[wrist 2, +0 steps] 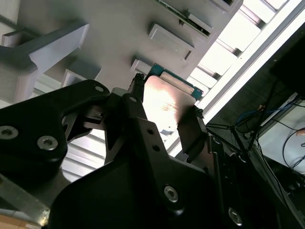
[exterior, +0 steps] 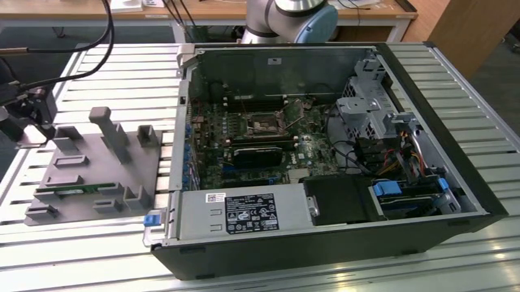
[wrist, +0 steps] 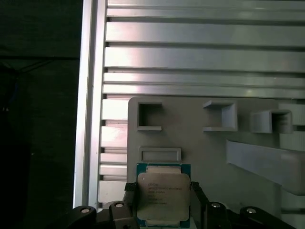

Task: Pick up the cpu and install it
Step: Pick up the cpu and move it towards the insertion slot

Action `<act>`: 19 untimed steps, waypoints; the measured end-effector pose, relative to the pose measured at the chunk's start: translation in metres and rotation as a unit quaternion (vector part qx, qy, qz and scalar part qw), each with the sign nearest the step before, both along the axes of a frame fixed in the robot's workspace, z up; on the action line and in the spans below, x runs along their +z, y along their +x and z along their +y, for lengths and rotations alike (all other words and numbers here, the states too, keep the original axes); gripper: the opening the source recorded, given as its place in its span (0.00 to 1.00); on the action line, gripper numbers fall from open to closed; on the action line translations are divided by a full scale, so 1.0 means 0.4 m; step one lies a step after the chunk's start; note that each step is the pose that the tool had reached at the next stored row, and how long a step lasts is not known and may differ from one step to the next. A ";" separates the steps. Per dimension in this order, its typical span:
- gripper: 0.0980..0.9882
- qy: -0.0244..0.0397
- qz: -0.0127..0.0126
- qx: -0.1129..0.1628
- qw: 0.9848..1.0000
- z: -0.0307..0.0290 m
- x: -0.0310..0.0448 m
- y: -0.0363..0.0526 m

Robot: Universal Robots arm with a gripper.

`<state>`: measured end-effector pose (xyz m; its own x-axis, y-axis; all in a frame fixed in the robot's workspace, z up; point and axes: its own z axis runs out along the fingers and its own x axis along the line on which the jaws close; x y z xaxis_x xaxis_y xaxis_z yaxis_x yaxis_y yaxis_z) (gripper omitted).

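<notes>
The cpu (wrist: 163, 195), a square chip with a shiny silver top and a thin green rim, sits between the two black fingers (wrist: 129, 194) of the gripper (wrist: 163, 192), which are clamped against its opposite edges in both wrist views. Under it is a grey tray (wrist: 209, 152) with raised pockets, lying on the slatted metal tabletop (wrist: 190, 57); the chip is held clear of the tray. In the exterior view the tray lies on the exterior view's left of an open computer case (exterior: 276, 67).

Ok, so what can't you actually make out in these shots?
- cpu underside: hidden by its own top, both wrist views.
- One cpu edge: cut off by the frame, first wrist view.
- socket detail: too small, exterior view.
</notes>
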<state>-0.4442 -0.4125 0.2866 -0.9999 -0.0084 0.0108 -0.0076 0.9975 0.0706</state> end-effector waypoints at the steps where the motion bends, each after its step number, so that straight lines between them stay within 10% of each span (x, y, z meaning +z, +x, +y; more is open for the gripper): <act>1: 0.49 0.000 0.000 0.000 1.000 0.000 0.003 0.000; 19: 0.49 0.000 0.000 0.000 1.000 0.002 0.102 0.000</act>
<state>-0.4441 -0.4117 0.3273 -0.9999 -0.0085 0.0106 -0.0077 0.9975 0.0708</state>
